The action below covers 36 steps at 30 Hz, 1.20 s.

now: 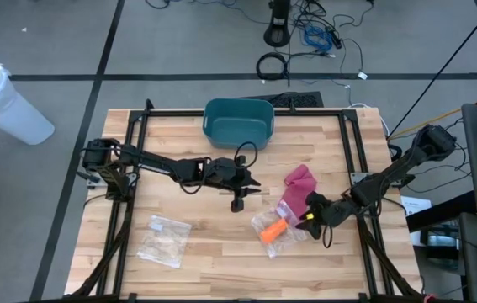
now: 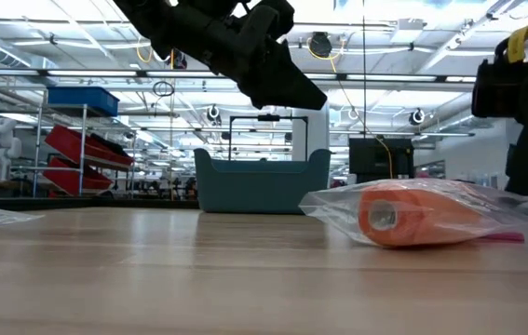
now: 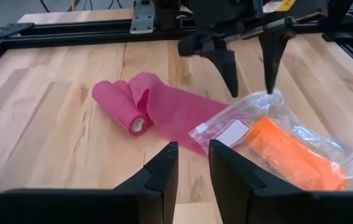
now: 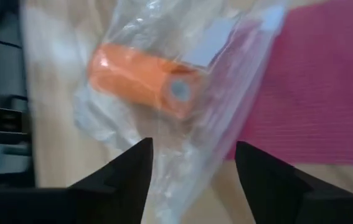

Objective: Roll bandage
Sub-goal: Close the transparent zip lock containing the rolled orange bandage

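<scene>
A pink bandage (image 3: 164, 109) lies on the table partly unrolled. Its rolled end (image 3: 123, 111) is toward the far side, and its loose strip runs under a clear plastic bag (image 3: 238, 127). That bag holds an orange bandage roll (image 4: 142, 78) and lies flat on the wood. My right gripper (image 4: 192, 168) is open, tilted down over the bag's end, one finger on each side of it. My left gripper (image 3: 193, 165) hangs open above the table's middle, pointing at the pink bandage, with nothing between its fingers. My right gripper straddles the bag's end (image 4: 182, 149), coming slanting down from the table's right side. I cannot tell whether its fingertips (image 3: 268, 87) touch the plastic. The bag lies on the table.
A teal bin (image 1: 238, 122) stands at the far middle. A second, flat clear bag (image 1: 164, 240) lies at the near left. Black frame rails (image 1: 137, 168) run along the table's sides. Bare wood lies between the two bags.
</scene>
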Each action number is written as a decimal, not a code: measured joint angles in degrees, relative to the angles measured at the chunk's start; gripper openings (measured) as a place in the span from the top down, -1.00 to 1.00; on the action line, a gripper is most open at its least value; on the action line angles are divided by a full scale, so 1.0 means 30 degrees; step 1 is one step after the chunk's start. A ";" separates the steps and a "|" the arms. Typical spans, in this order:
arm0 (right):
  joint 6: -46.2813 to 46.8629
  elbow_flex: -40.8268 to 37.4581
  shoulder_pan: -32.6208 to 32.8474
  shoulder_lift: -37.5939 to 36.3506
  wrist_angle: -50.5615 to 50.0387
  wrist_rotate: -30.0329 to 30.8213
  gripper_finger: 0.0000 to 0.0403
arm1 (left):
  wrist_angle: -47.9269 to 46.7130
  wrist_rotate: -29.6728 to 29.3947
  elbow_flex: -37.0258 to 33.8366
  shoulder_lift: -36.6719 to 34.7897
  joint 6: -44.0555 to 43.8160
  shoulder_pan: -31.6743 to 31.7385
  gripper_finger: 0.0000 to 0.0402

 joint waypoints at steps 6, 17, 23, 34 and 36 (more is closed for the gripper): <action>0.0690 -0.1583 -0.0344 0.0000 0.3109 -0.0070 0.05 | -0.0008 -0.0007 0.0000 0.0000 -0.0018 -0.0017 0.54; 0.0196 -0.1827 -0.0522 0.0000 0.3743 -0.0919 0.56 | 0.0519 -0.0535 0.0000 0.0000 -0.0016 0.0000 0.54; 0.0072 -0.1827 -0.0587 0.0134 0.3747 -0.1121 0.82 | 0.1087 -0.0699 0.0000 0.0000 -0.0130 -0.0003 0.54; 0.0023 -0.1827 -0.0973 0.2549 0.5998 -0.2016 0.84 | 0.0872 -0.0699 0.0000 0.0000 -0.1914 -0.0047 0.54; -0.0306 -0.1824 -0.1062 0.2964 0.6701 -0.2195 0.73 | 0.0896 -0.0699 0.0000 0.0000 -0.1676 -0.0034 0.54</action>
